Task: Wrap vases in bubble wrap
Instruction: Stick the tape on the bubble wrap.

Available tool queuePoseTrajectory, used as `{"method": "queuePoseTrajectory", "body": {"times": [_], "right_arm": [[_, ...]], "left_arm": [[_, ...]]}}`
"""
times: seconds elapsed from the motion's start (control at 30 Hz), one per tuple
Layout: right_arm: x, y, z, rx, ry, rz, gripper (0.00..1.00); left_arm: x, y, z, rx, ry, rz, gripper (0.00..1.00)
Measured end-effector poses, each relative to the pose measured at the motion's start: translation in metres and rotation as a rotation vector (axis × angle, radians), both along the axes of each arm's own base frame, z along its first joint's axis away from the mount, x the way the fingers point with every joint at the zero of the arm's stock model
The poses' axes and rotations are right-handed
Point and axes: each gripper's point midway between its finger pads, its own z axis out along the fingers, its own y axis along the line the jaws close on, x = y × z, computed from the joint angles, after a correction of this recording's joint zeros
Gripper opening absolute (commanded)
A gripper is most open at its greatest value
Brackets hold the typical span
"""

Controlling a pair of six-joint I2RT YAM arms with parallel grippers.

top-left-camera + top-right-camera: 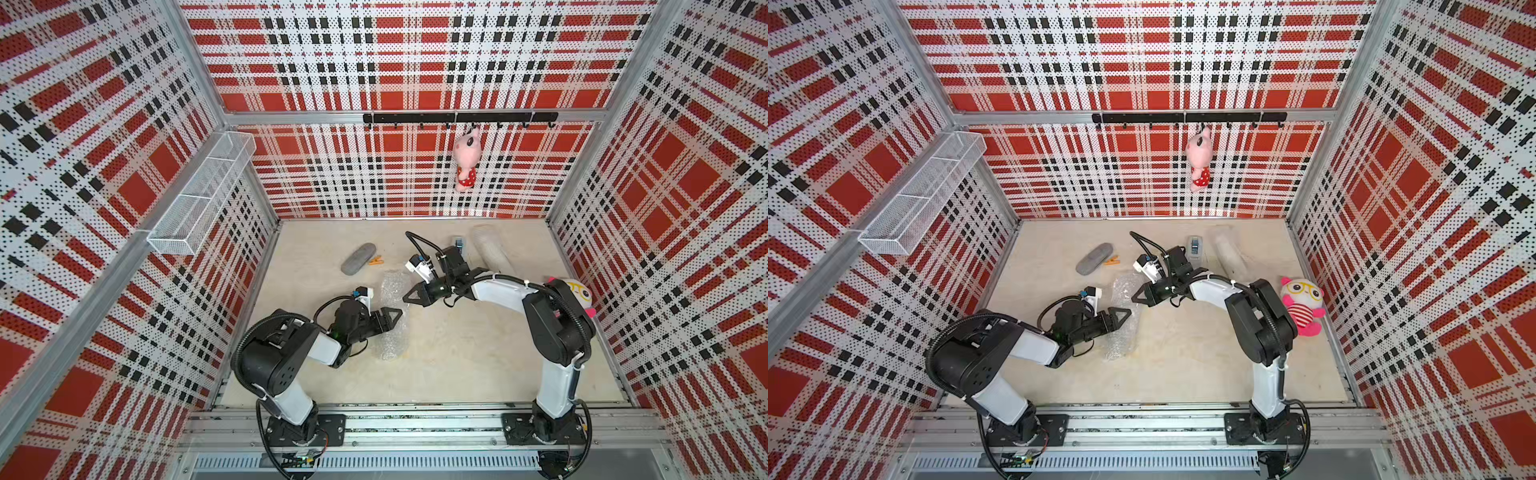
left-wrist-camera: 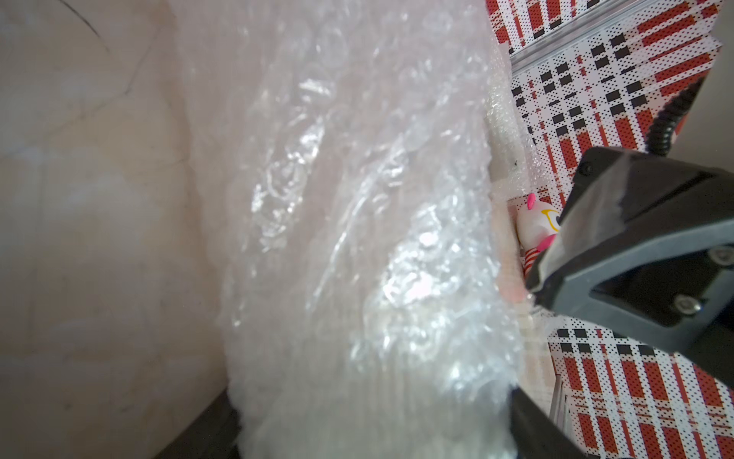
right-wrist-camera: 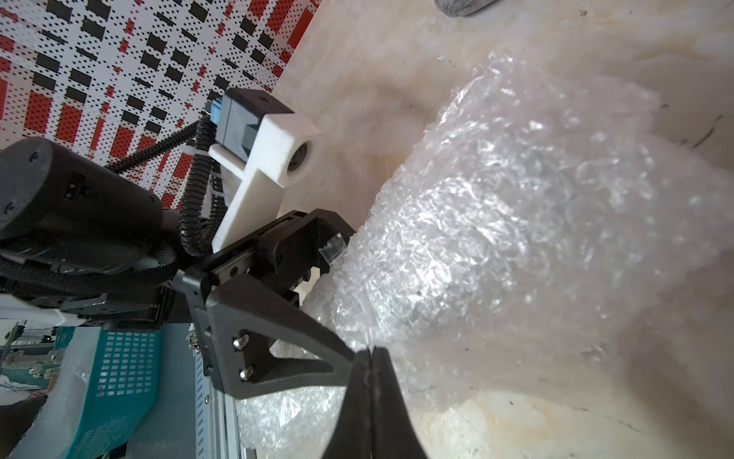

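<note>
our right claw (image 3: pixel 369 359) is pressed together at the edge of the crinkled bubble wrap (image 3: pixel 496 238); whether it nips film, we cannot tell. the left claw (image 3: pixel 343 298) clamps that shiny, lumpy bundle on the pale desk (image 3: pixel 397 79), midway. what it wraps is hidden from us.

The left arm (image 1: pixel 291 399) and right arm (image 1: pixel 556 386) are showing glossy white shells between bulky black joint housings. Ribbed black cables (image 3: pixel 194 186) are running along them, cinched by white ties (image 1: pixel 526 283). A white block mount (image 3: pixel 274 147) is carrying a black camera (image 3: pixel 238 115) with a blue plug (image 3: pixel 214 113). The left claw (image 1: pixel 395 316) and right claw (image 1: pixel 409 297) are wearing matt black, open-framed triangular fingers (image 3: pixel 278 337), fastened with silver screws (image 3: pixel 240 341).
</note>
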Motion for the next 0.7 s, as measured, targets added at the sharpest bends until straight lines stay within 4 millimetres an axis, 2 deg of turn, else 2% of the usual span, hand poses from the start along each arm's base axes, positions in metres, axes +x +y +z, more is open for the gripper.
{"method": "queuePoseTrajectory", "body": {"times": [0.13, 0.33, 0.7], "right_arm": [[0.0, 0.004, -0.002, -0.002, 0.001, 0.007, 0.0], [0.006, 0.01, -0.016, -0.038, 0.012, 0.006, 0.0], [0.01, 0.032, -0.009, -0.141, -0.149, 0.005, 0.0]], "left_arm": [[0.0, 0.0, 0.0, 0.0, 0.0, 0.0, 0.31], [0.0, 0.0, 0.0, -0.001, 0.004, 0.004, 0.3], [0.001, 0.002, 0.0, 0.0, 0.009, 0.016, 0.29]]}}
